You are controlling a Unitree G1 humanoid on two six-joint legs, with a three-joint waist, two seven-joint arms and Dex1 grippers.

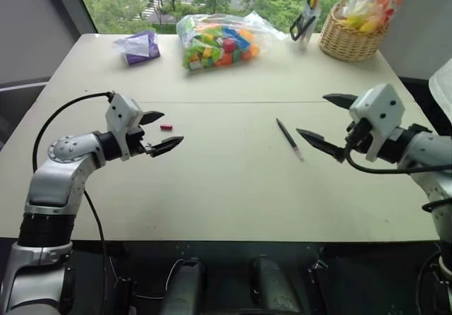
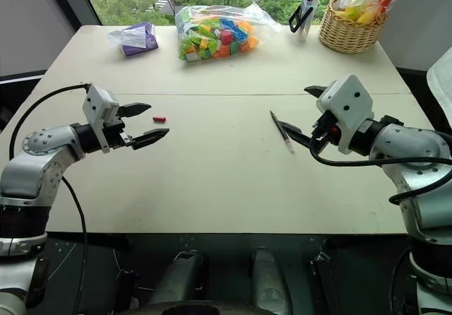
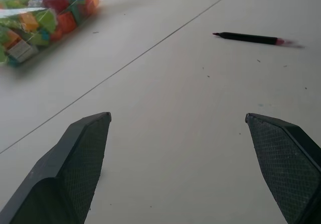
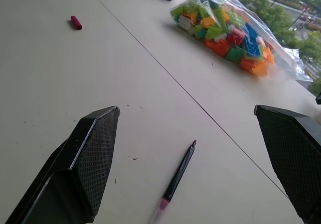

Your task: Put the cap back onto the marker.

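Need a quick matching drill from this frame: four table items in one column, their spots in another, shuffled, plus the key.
Things:
1. cap
2. marker
3. bag of blocks
4. basket

Places:
A. far right corner of the table
B. lying just ahead of the open left gripper
C. far edge, near the middle
D. lying near the open right gripper, right of centre

Pairs: 1-B, 2-D, 3-C, 4-A
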